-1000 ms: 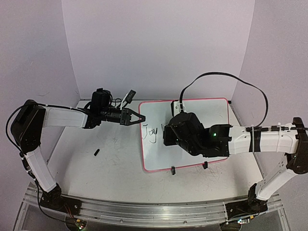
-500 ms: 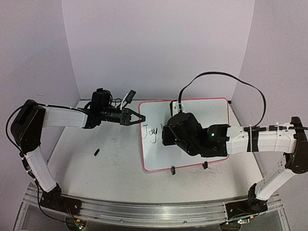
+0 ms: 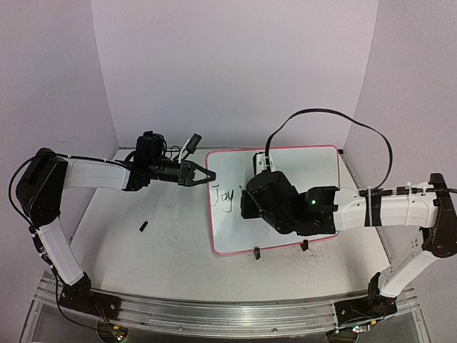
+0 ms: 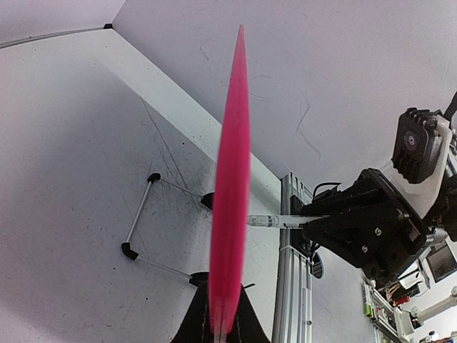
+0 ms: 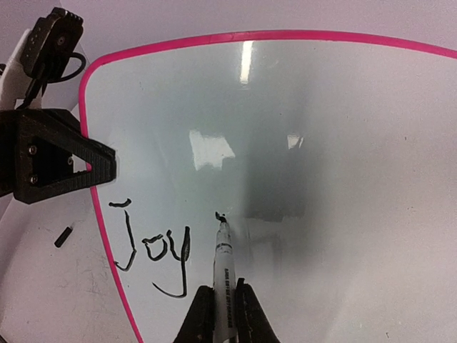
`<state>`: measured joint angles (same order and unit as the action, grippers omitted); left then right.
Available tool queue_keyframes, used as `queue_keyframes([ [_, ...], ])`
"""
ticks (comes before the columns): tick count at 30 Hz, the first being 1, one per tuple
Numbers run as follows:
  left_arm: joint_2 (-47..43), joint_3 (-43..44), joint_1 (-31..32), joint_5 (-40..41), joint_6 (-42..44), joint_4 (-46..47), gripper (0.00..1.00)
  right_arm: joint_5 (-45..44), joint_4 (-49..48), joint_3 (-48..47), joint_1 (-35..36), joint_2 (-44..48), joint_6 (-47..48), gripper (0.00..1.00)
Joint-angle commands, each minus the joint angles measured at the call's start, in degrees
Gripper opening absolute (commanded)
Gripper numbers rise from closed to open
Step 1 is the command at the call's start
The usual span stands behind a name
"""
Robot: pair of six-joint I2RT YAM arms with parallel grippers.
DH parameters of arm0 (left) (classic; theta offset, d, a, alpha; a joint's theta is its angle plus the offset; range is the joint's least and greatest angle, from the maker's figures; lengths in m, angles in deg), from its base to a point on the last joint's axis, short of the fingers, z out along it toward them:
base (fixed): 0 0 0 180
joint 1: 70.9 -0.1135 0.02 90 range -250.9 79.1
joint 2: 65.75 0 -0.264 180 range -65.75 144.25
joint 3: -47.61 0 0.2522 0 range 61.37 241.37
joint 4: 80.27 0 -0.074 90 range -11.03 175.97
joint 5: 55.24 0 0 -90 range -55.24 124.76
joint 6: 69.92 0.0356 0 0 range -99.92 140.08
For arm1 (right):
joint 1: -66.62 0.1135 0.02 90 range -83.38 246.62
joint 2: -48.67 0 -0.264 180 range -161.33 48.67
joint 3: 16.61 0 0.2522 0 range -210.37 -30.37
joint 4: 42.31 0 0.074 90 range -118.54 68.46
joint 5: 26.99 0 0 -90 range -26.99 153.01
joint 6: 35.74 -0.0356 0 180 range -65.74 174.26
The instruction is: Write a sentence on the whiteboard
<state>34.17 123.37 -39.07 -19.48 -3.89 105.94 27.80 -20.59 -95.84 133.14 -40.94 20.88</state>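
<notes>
Right pincer [image 5: 225,314] clamped on marker [image 5: 223,264], tip touching whiteboard [image 5: 321,143] just right of "Joy" [image 5: 153,254]; blank board extends rightward. Left pincer [image 3: 207,174] pinches whiteboard's left edge.

Small black piece [image 3: 143,226], perhaps a pen cap, on the scribbled tabletop [image 3: 166,266]

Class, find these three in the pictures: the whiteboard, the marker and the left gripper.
the whiteboard [image 5: 343,143]: right wrist view, bare white surface.
the marker [image 5: 223,271]: right wrist view, middle of barrel.
the left gripper [image 3: 212,174]: top external view, fingertips at the whiteboard's edge.
</notes>
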Motion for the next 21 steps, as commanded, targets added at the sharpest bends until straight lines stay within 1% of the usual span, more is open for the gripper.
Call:
queue_keyframes([
  [1,-1.0,-0.3,-0.1,0.6,-1.3,-1.2,0.0,-2.8,2.5,0.6,-0.3,0.0,-1.9,0.0],
  [9,-0.9,-0.2,-0.1,0.6,-1.4,-1.2,0.0,-1.4,2.3,-0.5,0.4,2.6,-0.7,0.0],
  [13,-1.2,-0.3,-0.1,0.7,-1.3,-1.2,0.0,0.9,2.2,2.1,0.8,5.5,-1.7,0.0],
  [17,-1.1,0.0,-0.1,0.6,-1.3,-1.2,0.0,1.2,1.7,2.5,0.8,4.1,-2.3,0.0],
  [21,-0.8,0.0,-0.1,0.5,-1.4,-1.2,0.0,1.1,-0.6,1.5,0.7,2.5,-0.2,0.0],
])
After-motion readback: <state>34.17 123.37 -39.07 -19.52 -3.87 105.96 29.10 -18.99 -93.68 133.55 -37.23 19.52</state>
